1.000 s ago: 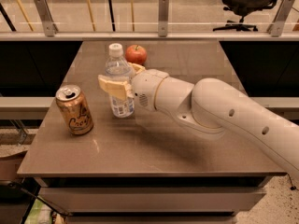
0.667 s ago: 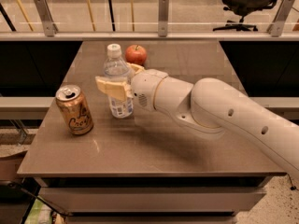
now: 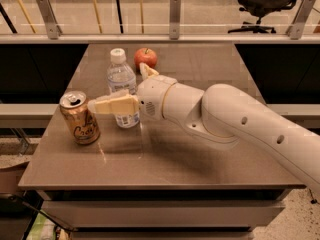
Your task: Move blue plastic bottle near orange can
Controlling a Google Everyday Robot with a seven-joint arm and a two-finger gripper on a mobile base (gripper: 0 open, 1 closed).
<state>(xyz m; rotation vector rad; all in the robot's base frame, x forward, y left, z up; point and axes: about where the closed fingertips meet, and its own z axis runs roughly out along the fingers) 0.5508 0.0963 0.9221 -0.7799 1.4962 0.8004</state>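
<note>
Shifted slightly left and lower than a second ago, the gripper [image 3: 116,86] is open right at the blue plastic bottle [image 3: 121,79]. The front finger's tip reaches just beside the orange can [image 3: 80,119]. The bottle stands upright on the table [image 3: 200,156], with an apple [image 3: 145,58] behind it.

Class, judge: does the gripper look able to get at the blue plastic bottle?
Probably yes: the gripper is right at the blue plastic bottle, with nothing between them; the orange can stands beside it.

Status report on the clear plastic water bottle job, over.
Gripper open right at clear, white-capped plastic bottle, upright on table. Orange-tan drink can close beside it, apart. Red apple behind, out of the way.
</note>
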